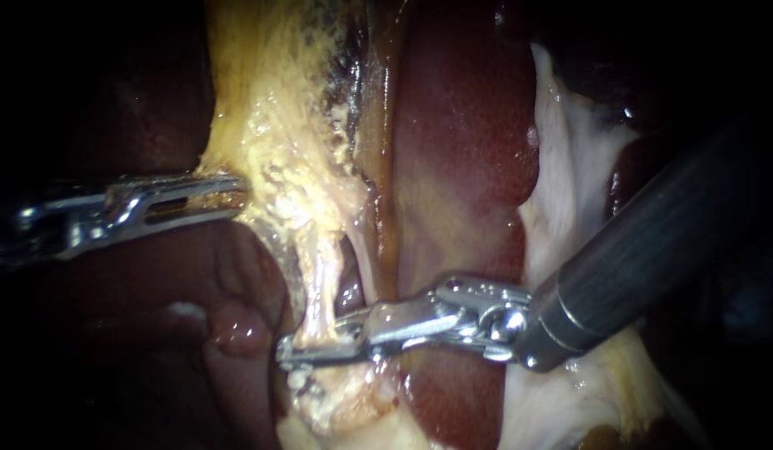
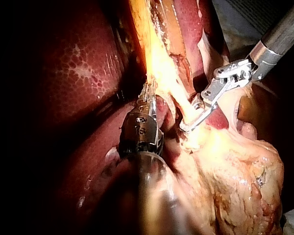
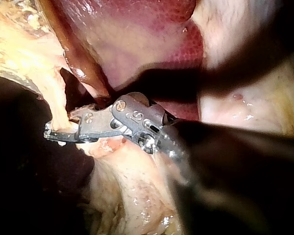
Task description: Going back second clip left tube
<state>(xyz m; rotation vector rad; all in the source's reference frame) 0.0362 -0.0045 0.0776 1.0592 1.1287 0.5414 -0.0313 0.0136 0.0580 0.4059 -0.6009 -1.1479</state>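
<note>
A pale, thin tube (image 1: 318, 287) runs down from the yellow fatty tissue (image 1: 274, 117) in the middle of the endoscope view. My right instrument (image 1: 301, 348) reaches in from the right. Its jaws stand slightly open, one on each side of the lower tube (image 3: 68, 122). I cannot make out a clip on the tube. My left instrument (image 1: 230, 193) comes in from the left, its jaws shut on the edge of the yellow tissue, holding it taut. In the left wrist view its jaws (image 2: 148, 93) are buried in that tissue, with my right instrument (image 2: 190, 122) beyond them.
Dark red liver (image 1: 461, 150) lies just right of the tube, behind my right instrument's wrist (image 1: 486, 321). White filmy tissue (image 1: 574, 183) spreads further right. A pink rounded lump (image 1: 236, 329) sits below my left instrument. Fatty tissue (image 2: 235, 171) fills the area under the tube.
</note>
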